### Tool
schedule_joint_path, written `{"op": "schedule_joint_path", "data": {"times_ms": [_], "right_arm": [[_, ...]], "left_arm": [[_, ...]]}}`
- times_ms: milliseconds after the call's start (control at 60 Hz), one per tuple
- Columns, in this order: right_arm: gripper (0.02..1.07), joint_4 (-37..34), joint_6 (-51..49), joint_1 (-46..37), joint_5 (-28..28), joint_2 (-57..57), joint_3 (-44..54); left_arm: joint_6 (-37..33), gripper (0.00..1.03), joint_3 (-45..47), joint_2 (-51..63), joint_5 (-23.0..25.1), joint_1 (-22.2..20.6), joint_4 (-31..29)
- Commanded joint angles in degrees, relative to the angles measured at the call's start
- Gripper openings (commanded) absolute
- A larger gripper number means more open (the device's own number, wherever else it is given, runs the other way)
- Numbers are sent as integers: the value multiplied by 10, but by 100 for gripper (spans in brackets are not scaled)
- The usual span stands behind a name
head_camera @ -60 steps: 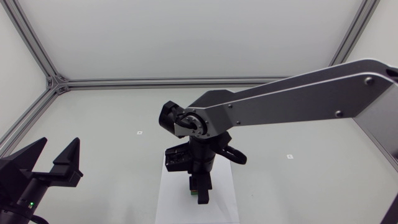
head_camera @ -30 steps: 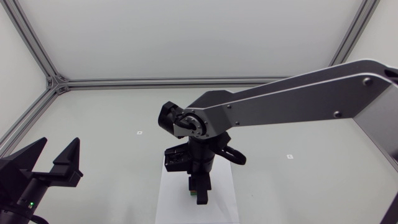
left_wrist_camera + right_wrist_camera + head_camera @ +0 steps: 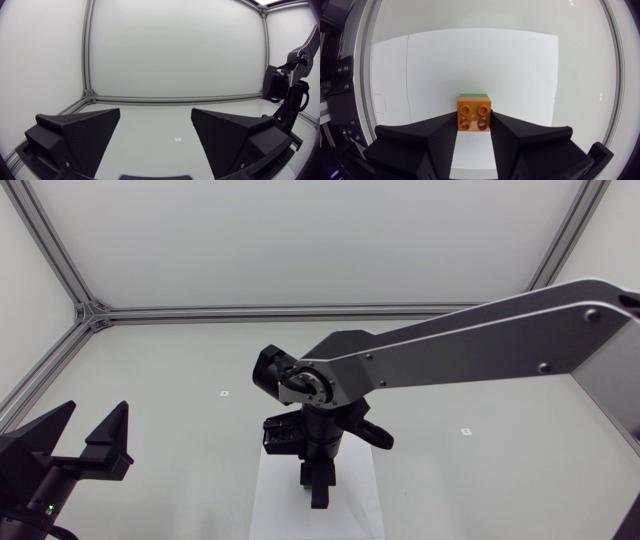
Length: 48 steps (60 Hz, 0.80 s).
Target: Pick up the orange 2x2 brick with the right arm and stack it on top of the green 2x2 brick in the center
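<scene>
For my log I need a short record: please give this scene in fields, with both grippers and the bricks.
Right gripper: shut on orange 2x2 plastic brick
Green 2x2 plastic brick: only an edge shows, directly beyond the orange one
Seated together: cannot tell
Under them: white paper sheet
Left gripper: open, empty, apart from the sheet

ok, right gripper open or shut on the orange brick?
Right gripper shut: both fingers touch the orange brick, one each side.

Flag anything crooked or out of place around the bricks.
Nothing stands out. The orange brick, gripped from both sides by the right pincer, lines up squarely over the green brick, whose edge just shows beyond it, on the white sheet.
</scene>
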State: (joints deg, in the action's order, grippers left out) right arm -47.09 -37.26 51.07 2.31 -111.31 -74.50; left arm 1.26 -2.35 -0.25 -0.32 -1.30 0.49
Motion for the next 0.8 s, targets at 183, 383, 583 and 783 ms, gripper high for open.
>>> {"op": "schedule_joint_path", "data": {"times_ms": [183,383,583,783], "right_arm": [[8,-30,-15,-18,16,-54,23],[8,-34,-23,-17,20,-32,30],[8,-33,-34,-14,18,-22,39],[8,-28,-35,-11,10,-17,47]], "left_arm": [[-7,99,23,-5,2,2,-8],[-7,99,23,-5,2,2,-8],[-7,99,23,-5,2,2,-8],[-7,99,23,-5,2,2,-8]]}}
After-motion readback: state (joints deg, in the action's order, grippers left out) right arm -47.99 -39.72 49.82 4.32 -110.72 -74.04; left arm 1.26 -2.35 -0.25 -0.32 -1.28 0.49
